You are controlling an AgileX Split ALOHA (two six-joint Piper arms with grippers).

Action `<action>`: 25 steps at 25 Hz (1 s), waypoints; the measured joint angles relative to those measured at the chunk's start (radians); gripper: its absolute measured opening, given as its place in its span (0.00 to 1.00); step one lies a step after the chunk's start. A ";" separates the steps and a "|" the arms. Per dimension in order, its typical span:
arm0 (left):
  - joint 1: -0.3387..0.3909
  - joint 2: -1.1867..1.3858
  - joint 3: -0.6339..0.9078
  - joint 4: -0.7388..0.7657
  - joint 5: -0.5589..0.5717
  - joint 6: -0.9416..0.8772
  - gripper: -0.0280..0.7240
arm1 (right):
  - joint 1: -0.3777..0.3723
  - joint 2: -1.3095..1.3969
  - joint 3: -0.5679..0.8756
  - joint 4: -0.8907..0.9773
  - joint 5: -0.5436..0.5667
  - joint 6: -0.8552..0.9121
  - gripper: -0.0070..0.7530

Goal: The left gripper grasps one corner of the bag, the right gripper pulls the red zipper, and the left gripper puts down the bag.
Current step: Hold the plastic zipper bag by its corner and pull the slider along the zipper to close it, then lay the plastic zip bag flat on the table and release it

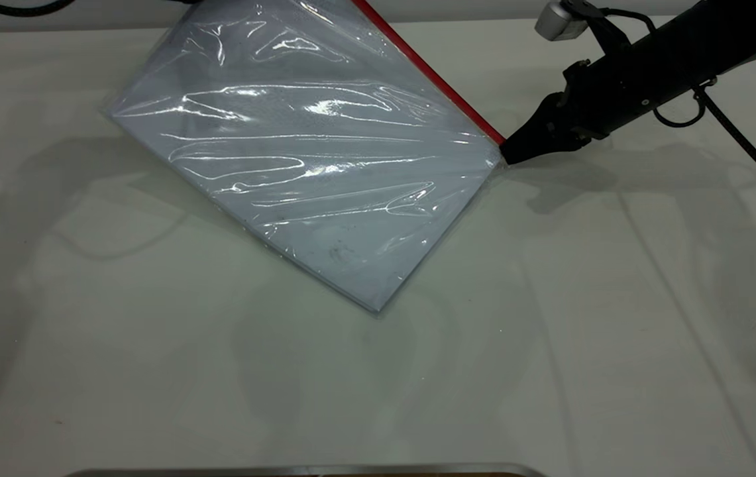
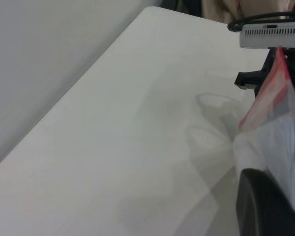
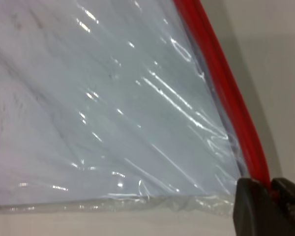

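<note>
Presently the red zipper [image 1: 431, 71] is pinched at its near end by the right gripper [image 1: 509, 154]; the bag [image 1: 311, 152] is held tilted above the table [image 1: 550, 331], its strip running away toward the left gripper [image 2: 265, 206], which holds its far end.

Right claw [image 1: 507, 154] reaches in low from the right — fingers pinched together; left claw [image 2: 265, 206] barely shows.
</note>
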 joint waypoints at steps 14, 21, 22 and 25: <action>-0.029 0.070 -0.001 -0.007 -0.011 -0.070 0.11 | -0.001 -0.143 0.009 -0.003 -0.007 0.036 0.54; -0.124 0.150 -0.001 -0.020 -0.184 -0.173 0.14 | 0.000 -0.401 0.009 -0.043 0.230 0.245 0.63; -0.126 0.149 -0.001 -0.015 -0.212 -0.203 0.16 | 0.000 -0.442 0.009 -0.056 0.277 0.288 0.62; -0.120 0.128 -0.001 -0.016 -0.246 -0.299 0.31 | 0.002 -0.564 0.009 -0.094 0.379 0.400 0.60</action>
